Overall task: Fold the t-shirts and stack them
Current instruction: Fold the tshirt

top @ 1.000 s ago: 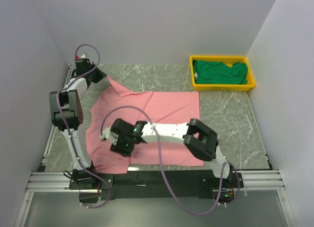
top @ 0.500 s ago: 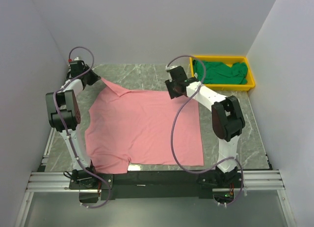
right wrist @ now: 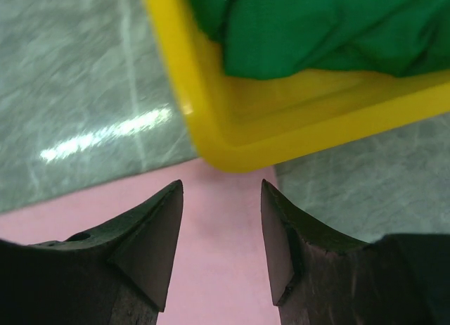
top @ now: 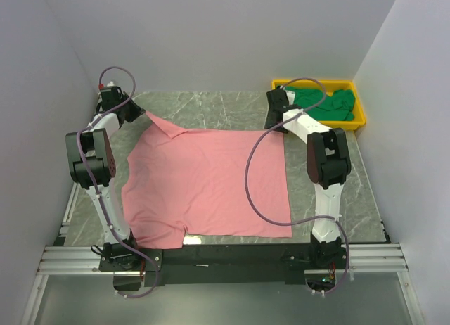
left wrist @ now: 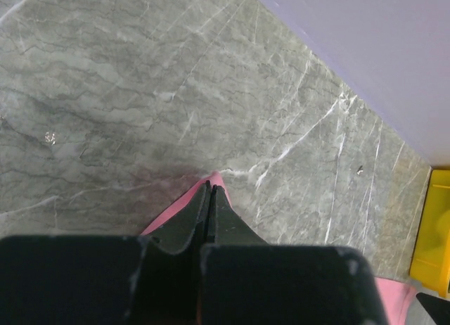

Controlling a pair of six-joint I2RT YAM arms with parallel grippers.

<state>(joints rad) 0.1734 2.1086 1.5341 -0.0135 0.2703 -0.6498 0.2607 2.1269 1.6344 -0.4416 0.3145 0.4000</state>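
The pink t-shirt (top: pixel 211 181) lies spread flat across the marble table. Its far left corner is drawn out to a point, and my left gripper (top: pixel 143 115) is shut on that point. In the left wrist view the fingertips (left wrist: pixel 210 188) are pressed together, with pink cloth (left wrist: pixel 163 223) showing beside them. My right gripper (top: pixel 274 124) hangs open over the shirt's far right corner, beside the tray. In the right wrist view its fingers (right wrist: pixel 221 188) stand apart above pink cloth (right wrist: pixel 218 269), holding nothing. The dark green t-shirt (top: pixel 314 104) lies crumpled in the tray (right wrist: pixel 316 29).
The yellow tray (top: pixel 360 117) stands at the back right corner, and its near corner (right wrist: pixel 281 142) lies just past my right fingertips. Walls close in the table at the left, back and right. The right arm's cable loops above the shirt.
The right arm has swung from the shirt's near left part, over the cloth, to its far right corner by the tray. The left gripper keeps its hold and has barely moved.
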